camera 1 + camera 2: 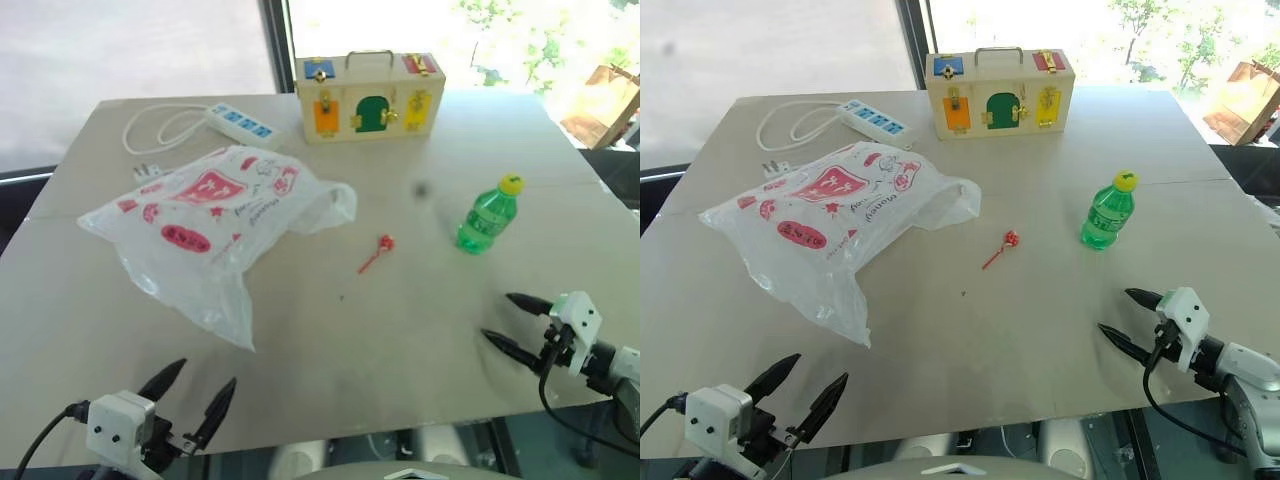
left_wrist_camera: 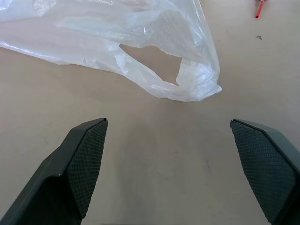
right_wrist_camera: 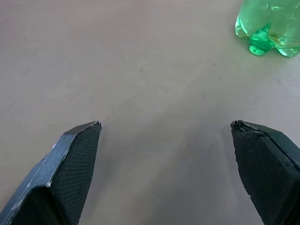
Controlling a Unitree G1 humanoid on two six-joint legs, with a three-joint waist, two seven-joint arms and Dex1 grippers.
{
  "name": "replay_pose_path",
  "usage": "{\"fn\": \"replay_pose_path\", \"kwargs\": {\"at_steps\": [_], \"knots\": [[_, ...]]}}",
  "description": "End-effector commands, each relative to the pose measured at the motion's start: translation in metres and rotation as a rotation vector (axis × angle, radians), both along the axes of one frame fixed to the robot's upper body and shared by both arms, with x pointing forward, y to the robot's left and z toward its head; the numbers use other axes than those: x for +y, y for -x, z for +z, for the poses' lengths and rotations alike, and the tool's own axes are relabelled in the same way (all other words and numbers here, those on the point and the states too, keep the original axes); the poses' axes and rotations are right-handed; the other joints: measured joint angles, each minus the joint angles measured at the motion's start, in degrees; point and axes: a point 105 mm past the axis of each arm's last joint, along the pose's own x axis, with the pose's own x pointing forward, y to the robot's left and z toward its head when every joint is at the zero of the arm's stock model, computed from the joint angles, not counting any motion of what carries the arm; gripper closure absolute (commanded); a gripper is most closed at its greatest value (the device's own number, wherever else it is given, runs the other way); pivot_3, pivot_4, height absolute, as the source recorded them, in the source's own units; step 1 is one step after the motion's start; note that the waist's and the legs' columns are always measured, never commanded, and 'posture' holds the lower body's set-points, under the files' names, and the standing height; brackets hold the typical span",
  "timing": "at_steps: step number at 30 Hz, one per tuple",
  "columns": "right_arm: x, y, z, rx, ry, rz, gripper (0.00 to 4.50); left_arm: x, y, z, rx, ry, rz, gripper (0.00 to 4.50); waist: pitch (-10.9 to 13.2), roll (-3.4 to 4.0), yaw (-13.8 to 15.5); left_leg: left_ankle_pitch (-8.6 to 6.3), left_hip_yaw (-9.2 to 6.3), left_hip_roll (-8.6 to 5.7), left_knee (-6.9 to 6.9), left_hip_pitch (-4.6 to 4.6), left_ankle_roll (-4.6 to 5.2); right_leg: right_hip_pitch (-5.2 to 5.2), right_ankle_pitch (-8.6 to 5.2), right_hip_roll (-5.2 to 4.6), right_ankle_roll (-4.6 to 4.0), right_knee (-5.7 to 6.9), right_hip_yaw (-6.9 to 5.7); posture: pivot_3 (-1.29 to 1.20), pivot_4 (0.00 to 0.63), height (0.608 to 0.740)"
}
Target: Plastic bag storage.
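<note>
Now the plastic bag (image 1: 215, 225) lies crumpled on the bench (image 1: 350, 330), left of centre. Left end effector (image 1: 197, 394), bottom left, fingers spread apart, empty. Right end effector (image 1: 512, 321), lower right, likewise spread, near the green bottle (image 1: 488, 215).

On the beige table (image 1: 350, 350), the crinkly white red-printed plastic bag (image 1: 205, 225) lies to my left, the green plastic bottle (image 1: 488, 216) to my right, a small red stick (image 1: 376, 253) between them. Behind stand a wooden latch box (image 1: 368, 97) and a white power strip (image 1: 240, 121).
</note>
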Motion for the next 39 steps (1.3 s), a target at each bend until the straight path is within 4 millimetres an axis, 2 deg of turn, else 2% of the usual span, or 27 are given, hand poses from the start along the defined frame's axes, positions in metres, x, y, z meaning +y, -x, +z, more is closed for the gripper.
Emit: {"fn": "replay_pose_path", "kwargs": {"at_steps": [1, 7, 18, 29, 32, 36, 39], "knots": [[0.003, 0.002, 0.004, -0.026, -0.014, 0.019, 0.0, 0.005, -0.004, 0.008, -0.048, -0.033, 0.001, 0.06, 0.0, 0.0, 0.0, 0.0, 0.0, 0.0, 0.0, 0.0, 0.0, 0.0, 0.0, 0.0, 0.0, 0.0, 0.0, 0.0, 0.15, 0.74], [0.007, 0.003, 0.004, -0.037, -0.032, 0.036, 0.0, 0.008, -0.012, 0.009, -0.076, -0.054, 0.005, 0.06, -0.02, 0.02, -0.01, 0.0, 0.04, -0.01, 0.0, 0.01, 0.01, 0.01, 0.12, 0.1, -0.19, 0.03, 0.04, 0.0, 0.15, 0.74], [0.01, 0.003, 0.003, -0.044, -0.04, 0.043, 0.0, 0.003, -0.011, 0.008, -0.082, -0.049, -0.013, 0.06, -0.02, 0.01, 0.01, 0.01, 0.08, -0.01, 0.03, 0.07, 0.01, 0.03, 0.12, 0.12, -0.19, 0.07, 0.08, 0.0, 0.15, 0.74], [0.018, 0.008, 0.006, -0.047, -0.066, 0.081, 0.0, -0.019, -0.008, 0.008, -0.093, -0.012, -0.043, 0.06, -0.03, 0.01, 0.03, 0.01, 0.09, -0.01, 0.05, 0.08, 0.01, 0.04, 0.1, 0.12, -0.16, 0.08, 0.08, 0.0, 0.15, 0.74], [0.027, 0.01, 0.011, -0.05, -0.087, 0.124, 0.0, -0.025, -0.014, 0.011, -0.112, -0.014, -0.038, 0.06, -0.03, 0.01, 0.01, 0.01, 0.09, 0.0, 0.06, 0.09, 0.01, 0.05, 0.08, 0.12, -0.1, 0.09, 0.09, 0.0, 0.15, 0.74], [0.059, 0.018, 0.035, -0.067, -0.162, 0.259, 0.0, -0.043, -0.026, 0.02, -0.16, 0.003, -0.002, 0.06, -0.03, 0.02, 0.0, 0.01, 0.08, 0.01, 0.11, 0.1, 0.01, 0.1, 0.09, 0.13, -0.11, 0.09, 0.09, 0.0, 0.15, 0.74], [0.076, 0.02, 0.047, -0.082, -0.202, 0.302, 0.0, -0.06, -0.028, 0.023, -0.183, 0.007, 0.024, 0.06, -0.04, -0.01, 0.01, 0.01, 0.08, 0.01, 0.14, 0.1, 0.01, 0.17, 0.11, 0.14, -0.13, 0.1, 0.09, 0.0, 0.15, 0.74]]}}
